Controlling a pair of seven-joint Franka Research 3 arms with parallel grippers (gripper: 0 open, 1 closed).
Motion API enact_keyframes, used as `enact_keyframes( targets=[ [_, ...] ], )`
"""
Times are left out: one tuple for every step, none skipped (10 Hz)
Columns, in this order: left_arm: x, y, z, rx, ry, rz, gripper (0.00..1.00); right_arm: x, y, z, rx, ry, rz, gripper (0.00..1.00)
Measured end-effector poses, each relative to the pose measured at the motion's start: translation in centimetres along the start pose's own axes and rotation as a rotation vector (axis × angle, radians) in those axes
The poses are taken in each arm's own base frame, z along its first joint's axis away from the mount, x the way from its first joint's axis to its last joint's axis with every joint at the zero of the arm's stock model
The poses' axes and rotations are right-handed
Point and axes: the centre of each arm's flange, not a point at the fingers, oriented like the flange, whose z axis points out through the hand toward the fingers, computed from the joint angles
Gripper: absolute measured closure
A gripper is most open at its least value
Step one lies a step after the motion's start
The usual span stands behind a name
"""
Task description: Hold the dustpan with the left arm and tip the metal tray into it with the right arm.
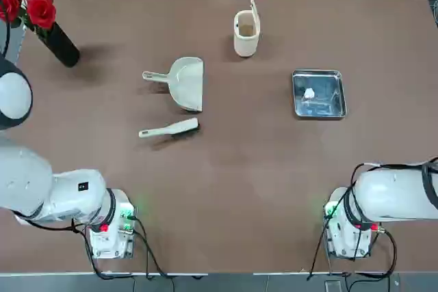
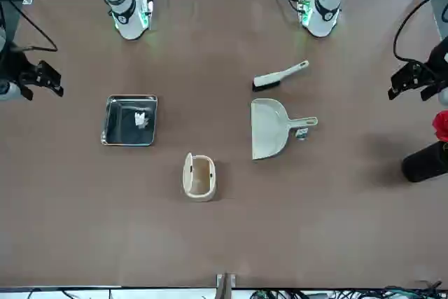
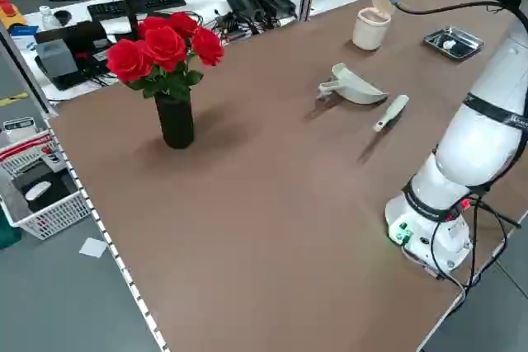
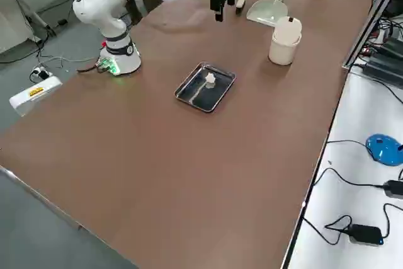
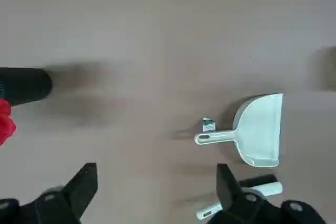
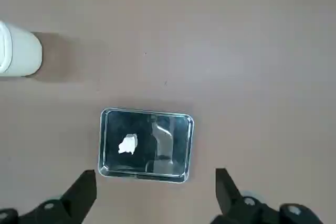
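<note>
1. Nothing is touched yet. The dustpan [image 1: 186, 83] lies flat near the middle of the table [image 1: 226, 182], stubby handle toward the robot's left, scoop mouth toward the right.
2. The metal tray [image 1: 318, 94] sits flat well off to the dustpan's right, with a small white scrap [image 1: 309, 94] resting inside.
3. The left gripper [image 5: 156, 192] hangs high above the table, fingers spread wide and holding nothing. Its wrist camera looks down on the dustpan and the hand brush [image 1: 169, 128] just beside it.
4. The right gripper [image 6: 156, 195] is likewise high, wide open and empty, with the tray almost directly under it.
5. The step in hand looks to be the left arm's reach for the dustpan. My advice: come down on the handle, not the scoop, and line the fingers across it.
6. Watch the brush! It lies close on the robot's side of the dustpan, so a descent from straight above seems safer than a sweep along the table.
7. A small tag [image 5: 208, 125] sits right at the handle; closing clear of it should give a cleaner hold.
8. The lidded bin [image 1: 246, 31] stands farther back, between the two things, so a raised dustpan may need to stay clear of it.
9. For the right arm, the tray's raised rim is the likely hold; the near edge looks easiest.
</note>
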Motion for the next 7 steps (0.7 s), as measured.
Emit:
enact_keyframes(
  targets=[
    [0.0,0.0,0.0,0.0,-0.004,0.001,0.0,0.0,0.0,0.0,0.0,0.0,0.001,0.0],
    [-0.1,0.0,0.1,0.0,-0.011,0.002,0.0,0.0,0.1,0.2,0.0,-0.003,0.003,0.0],
    [-0.1,-0.2,0.2,0.0,-0.015,-0.001,0.0,-0.1,0.3,0.5,0.001,-0.008,0.007,0.0],
    [-0.1,-0.4,0.4,0.001,-0.023,-0.024,0.0,-0.1,0.8,1.0,0.001,-0.011,0.018,0.0],
    [-0.1,-0.3,0.8,0.001,-0.038,-0.07,0.0,-0.2,1.6,2.0,0.002,-0.014,0.034,0.0],
    [-0.1,0.0,1.2,0.002,-0.054,-0.123,0.0,-0.3,2.7,3.7,0.014,-0.016,0.055,0.0],
    [0.0,0.5,1.7,0.004,-0.066,-0.194,0.0,-0.6,3.6,5.5,0.028,-0.023,0.075,0.0]
  ],
)
